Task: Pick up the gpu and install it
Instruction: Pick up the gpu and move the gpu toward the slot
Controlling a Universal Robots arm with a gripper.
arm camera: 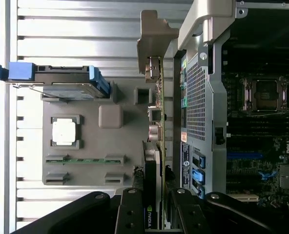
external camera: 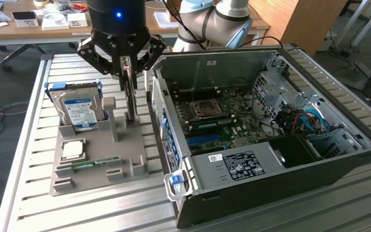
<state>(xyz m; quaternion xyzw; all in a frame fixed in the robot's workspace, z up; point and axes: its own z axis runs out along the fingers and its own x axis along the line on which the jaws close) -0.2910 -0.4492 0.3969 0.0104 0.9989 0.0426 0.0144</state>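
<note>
The black gripper (external camera: 127, 72) is clenched on the gpu (external camera: 130, 101) — a thin green-and-black card with a metal end bracket — held upright over the grey plastic holder (external camera: 102, 159), just beside the open black computer case (external camera: 269, 183) on the slatted metal worktop (external camera: 31, 193).

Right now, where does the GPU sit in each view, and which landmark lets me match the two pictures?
Exterior view: the gpu stands on edge in the pincer, over the grey holder, between the hard drive and the computer case.
Wrist view: the gpu runs edge-on from the pincer, between holder and case.
Shared landmark: the hard drive, upright in the holder.
</note>
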